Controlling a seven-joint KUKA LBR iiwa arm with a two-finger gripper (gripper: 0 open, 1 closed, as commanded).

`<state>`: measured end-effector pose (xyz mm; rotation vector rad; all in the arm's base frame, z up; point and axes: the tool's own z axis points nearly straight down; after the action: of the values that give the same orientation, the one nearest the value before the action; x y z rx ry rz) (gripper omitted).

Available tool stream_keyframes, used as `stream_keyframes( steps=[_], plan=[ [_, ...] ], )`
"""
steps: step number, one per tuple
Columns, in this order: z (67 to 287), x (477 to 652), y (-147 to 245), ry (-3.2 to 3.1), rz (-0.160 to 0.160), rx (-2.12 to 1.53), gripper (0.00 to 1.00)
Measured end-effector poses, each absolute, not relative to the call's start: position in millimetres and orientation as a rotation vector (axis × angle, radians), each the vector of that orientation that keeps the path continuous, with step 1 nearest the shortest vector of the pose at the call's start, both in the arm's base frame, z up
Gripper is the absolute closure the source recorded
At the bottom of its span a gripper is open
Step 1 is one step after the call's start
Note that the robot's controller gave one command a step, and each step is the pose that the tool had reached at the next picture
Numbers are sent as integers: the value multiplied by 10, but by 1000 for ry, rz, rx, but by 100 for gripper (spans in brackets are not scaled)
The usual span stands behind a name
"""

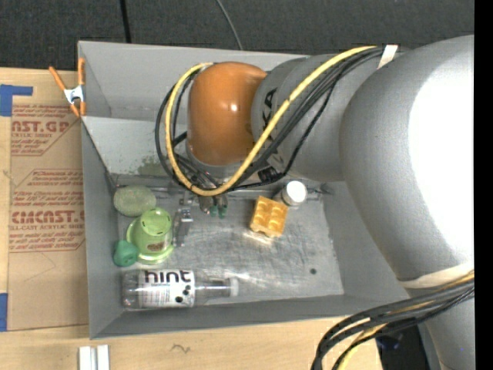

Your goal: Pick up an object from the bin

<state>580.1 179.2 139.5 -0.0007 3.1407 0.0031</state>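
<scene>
Since the orange cover hides the jaws, I cannot tell their state.
A clear bottle lies flat at 7 o'clock along the bin's near wall; beyond, green cup at 9 and yellow block at 3 flank the wrist, either a likely pick.

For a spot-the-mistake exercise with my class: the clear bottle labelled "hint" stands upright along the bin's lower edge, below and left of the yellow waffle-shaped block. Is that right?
Not quite. The clear bottle labelled hint is not upright. It lies on its side along the lower edge of the bin, below and left of the yellow waffle-shaped block. The camera view shows this.
</scene>
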Motion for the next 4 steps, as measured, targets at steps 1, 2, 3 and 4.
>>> stream_keyframes(
  steps=[1,2,3,4],
  plan=[
    [1395,5801,1792,3141,3,-1,0],
    [1299,5813,1765,3133,3,-102,0],
    [1029,5843,1980,3121,-4,-349,0],
    [881,5885,2102,3121,-10,-420,0]
  ],
)
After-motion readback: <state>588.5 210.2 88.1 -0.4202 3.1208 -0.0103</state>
